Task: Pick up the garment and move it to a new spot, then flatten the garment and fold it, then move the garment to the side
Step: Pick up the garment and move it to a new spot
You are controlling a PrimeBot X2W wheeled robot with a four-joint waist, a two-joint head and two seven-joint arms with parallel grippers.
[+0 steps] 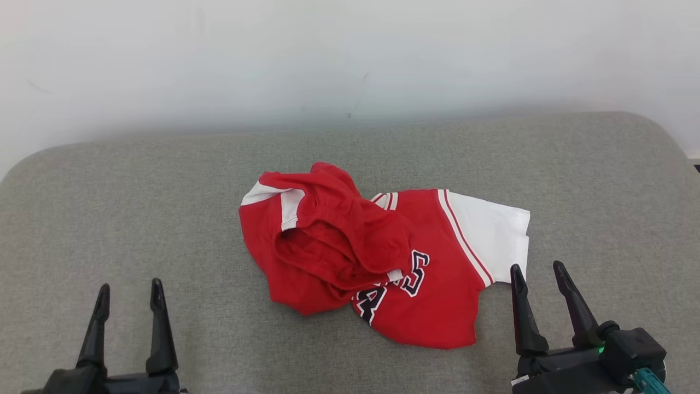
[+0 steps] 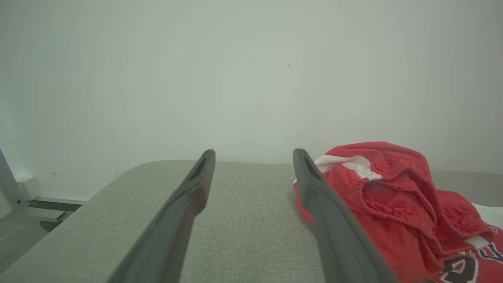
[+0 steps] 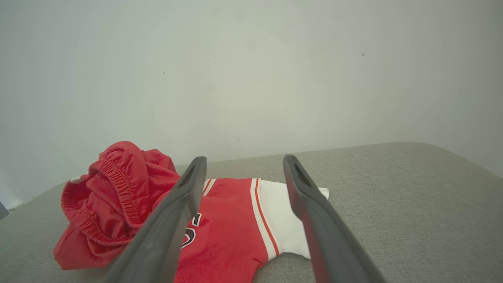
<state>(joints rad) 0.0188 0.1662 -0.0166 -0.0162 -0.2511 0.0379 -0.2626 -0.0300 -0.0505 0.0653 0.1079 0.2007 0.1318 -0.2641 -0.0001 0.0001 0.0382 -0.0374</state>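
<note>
The red and white jersey (image 1: 377,257) lies near the middle of the grey padded surface (image 1: 109,208), with red shorts bunched up on its left side and its white part flat toward the right edge. The left gripper (image 1: 130,285) is at the near edge, well apart from the cloth, jaws apart and empty. The right gripper (image 1: 537,267), jaws also apart, is just beside the white part.
</note>
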